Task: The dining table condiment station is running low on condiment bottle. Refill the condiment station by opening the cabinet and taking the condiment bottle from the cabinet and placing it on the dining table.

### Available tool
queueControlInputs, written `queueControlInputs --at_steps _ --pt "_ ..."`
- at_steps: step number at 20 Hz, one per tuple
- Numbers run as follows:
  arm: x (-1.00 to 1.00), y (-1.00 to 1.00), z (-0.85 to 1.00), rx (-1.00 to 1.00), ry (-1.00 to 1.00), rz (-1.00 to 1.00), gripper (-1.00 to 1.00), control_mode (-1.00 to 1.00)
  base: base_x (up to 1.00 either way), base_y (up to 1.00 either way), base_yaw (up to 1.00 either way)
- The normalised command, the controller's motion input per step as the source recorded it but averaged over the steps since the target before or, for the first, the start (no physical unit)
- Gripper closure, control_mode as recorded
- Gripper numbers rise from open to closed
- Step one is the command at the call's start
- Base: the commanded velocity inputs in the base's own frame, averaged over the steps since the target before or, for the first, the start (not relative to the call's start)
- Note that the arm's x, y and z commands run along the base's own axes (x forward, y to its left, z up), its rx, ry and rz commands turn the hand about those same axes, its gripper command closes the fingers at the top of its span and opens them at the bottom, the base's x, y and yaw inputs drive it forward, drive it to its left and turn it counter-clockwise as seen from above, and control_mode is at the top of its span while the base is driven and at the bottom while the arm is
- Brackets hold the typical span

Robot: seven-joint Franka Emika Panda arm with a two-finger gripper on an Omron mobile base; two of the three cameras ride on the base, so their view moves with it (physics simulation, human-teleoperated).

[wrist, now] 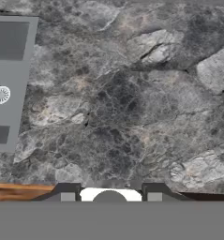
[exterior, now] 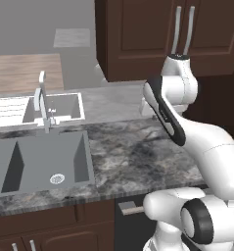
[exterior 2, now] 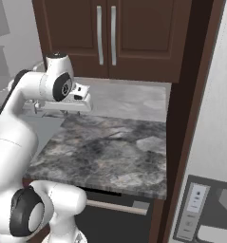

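1. The tall dark brown wooden wall cabinet (exterior: 152,34) hangs above the far edge of the grey marbled stone counter (exterior: 133,157). Its two doors are closed, and the pair of long curved silver bar handles (exterior 2: 106,34) sit side by side at the centre seam.
2. The white arm's two-finger gripper (exterior 2: 77,105) hangs over the counter, well below the cabinet doors and apart from the handles, touching neither.
3. In the hand view the two small dark finger tips (wrist: 69,191) rise at the bottom with a wide gap between them, so the fingers stand apart and hold nothing. They point down at bare marbled stone (wrist: 132,103).
4. The grey rectangular sink (exterior: 45,162) with its round drain (wrist: 1,94) lies to the left of the gripper. A silver faucet (exterior: 42,100) stands at its far rim.
5. With the cabinet doors shut, whatever is stored inside is hidden.
6. In the left base view the arm's own white links cover the gripper, and the cabinet's handles are partly hidden behind the arm's top joint.
7. At the right of the right base view, a pale panel with small controls (exterior 2: 193,211) is cut off by the frame; its details are too small to make out.
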Motion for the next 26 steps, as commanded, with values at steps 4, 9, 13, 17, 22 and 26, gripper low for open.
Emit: queueControlInputs --at_steps 4,9,13,17,22,26 --pt "-0.58 0.02 0.02 -0.01 -0.19 0.0 -1.0 -1.0 0.0 0.0 0.0" --pt "-0.9 -0.31 0.41 -0.09 -0.73 0.01 -1.0 -1.0 0.0 0.0 0.0" --pt "-0.31 -0.76 0.66 -0.01 -0.68 0.0 -1.0 -1.0 0.0 0.0 0.0" --pt "0.0 -0.47 0.48 0.0 -0.59 0.0 -1.0 -1.0 0.0 0.0 0.0" --pt "0.02 -0.14 0.15 0.0 -0.35 0.03 -1.0 -1.0 0.0 0.0 0.0" --pt "0.05 -0.03 0.57 0.0 -0.29 0.0 -1.0 -1.0 0.0 0.0 0.0"
